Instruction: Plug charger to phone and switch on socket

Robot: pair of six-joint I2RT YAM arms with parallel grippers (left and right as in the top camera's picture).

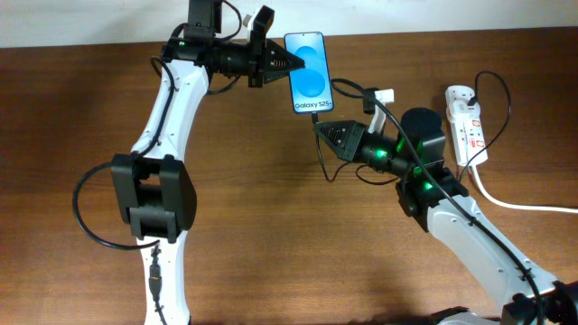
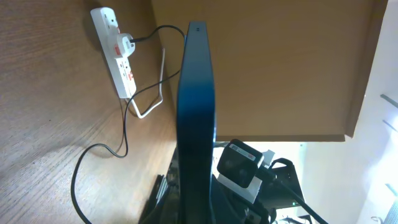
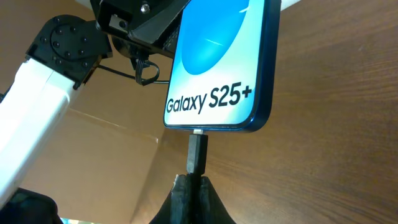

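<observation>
Brown wooden surface (image 1: 271, 226). Left end effector (image 1: 287, 63) grips the phone (image 1: 309, 72); right end effector (image 3: 194, 180) pinches the charger (image 3: 197, 152), tip meeting the phone's port, seemingly not fully seated. Socket (image 1: 467, 126), far right, apparently not yet switched on.

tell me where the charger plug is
Right wrist view, centre: the charger plug meets the phone's bottom port, pinched by the right end effector.
</observation>
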